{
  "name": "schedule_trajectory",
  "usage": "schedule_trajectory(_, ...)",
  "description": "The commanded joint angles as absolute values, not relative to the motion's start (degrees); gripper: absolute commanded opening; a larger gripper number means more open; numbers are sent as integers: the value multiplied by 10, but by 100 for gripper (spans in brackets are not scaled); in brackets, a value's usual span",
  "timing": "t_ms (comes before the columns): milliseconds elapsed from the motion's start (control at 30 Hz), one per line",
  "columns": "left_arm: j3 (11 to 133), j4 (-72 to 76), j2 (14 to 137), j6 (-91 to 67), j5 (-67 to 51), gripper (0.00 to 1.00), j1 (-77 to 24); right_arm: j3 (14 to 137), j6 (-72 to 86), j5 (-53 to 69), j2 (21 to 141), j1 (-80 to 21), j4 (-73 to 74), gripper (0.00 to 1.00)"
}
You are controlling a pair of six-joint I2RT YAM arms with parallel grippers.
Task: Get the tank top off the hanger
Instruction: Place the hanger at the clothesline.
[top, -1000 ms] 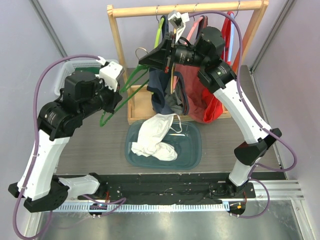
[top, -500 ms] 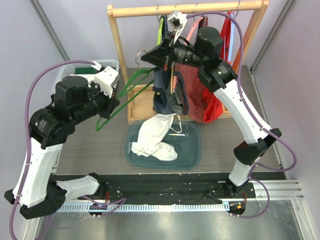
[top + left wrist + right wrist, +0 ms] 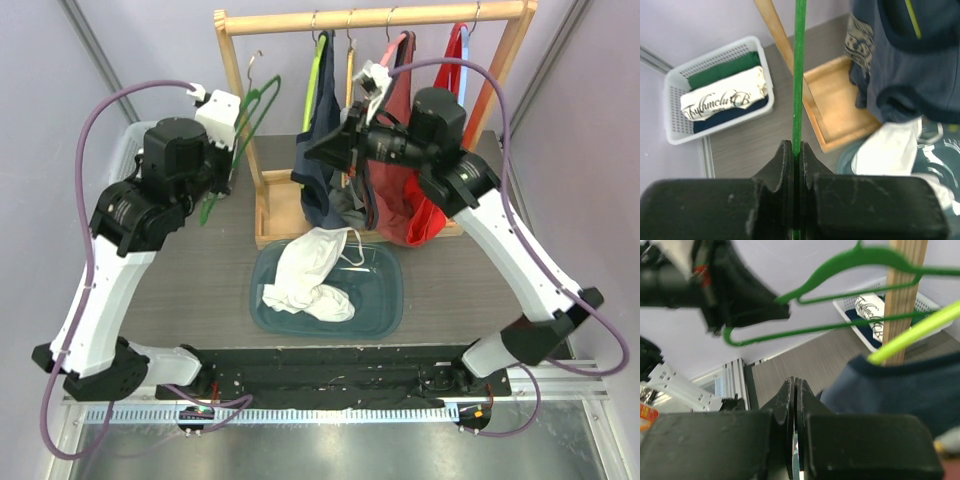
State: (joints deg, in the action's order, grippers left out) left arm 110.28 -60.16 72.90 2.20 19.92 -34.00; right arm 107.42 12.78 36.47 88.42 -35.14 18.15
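**Q:** Left gripper (image 3: 796,150): holding what?
**A:** It pinches a bare green hanger (image 3: 799,75), to the left of the rack. Nearer than that, the white tank top (image 3: 305,275) lies crumpled in a teal tub (image 3: 385,300) on the table (image 3: 190,290).
**Q:** And the right gripper (image 3: 794,385)?
**A:** Pressed together, with nothing visible between its jaws. It is just beside a navy top (image 3: 320,195) hanging on the wooden rack (image 3: 235,80).
**Q:** Anything farther?
**A:** A white basket (image 3: 675,120) of folded clothes, far left.
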Motion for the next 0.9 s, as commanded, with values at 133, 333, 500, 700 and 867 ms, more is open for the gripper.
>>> schedule_trajectory(133, 1215, -508, 797, -32, 295, 0, -338, 969, 110, 337, 742, -353, 152, 1)
schedule_trajectory(333, 1246, -507, 833, -63, 291, 0, -338, 940, 101, 318, 706, -352, 163, 1)
schedule_trajectory(500, 1253, -510, 852, -72, 287, 0, -338, 919, 101, 309, 679, -353, 164, 1)
schedule_trajectory(700, 1259, -513, 874, -83, 284, 0, -338, 908, 100, 301, 657, -353, 164, 1)
schedule_trajectory(867, 1270, -513, 889, -93, 286, 0, -335, 900, 101, 301, 648, -353, 164, 1)
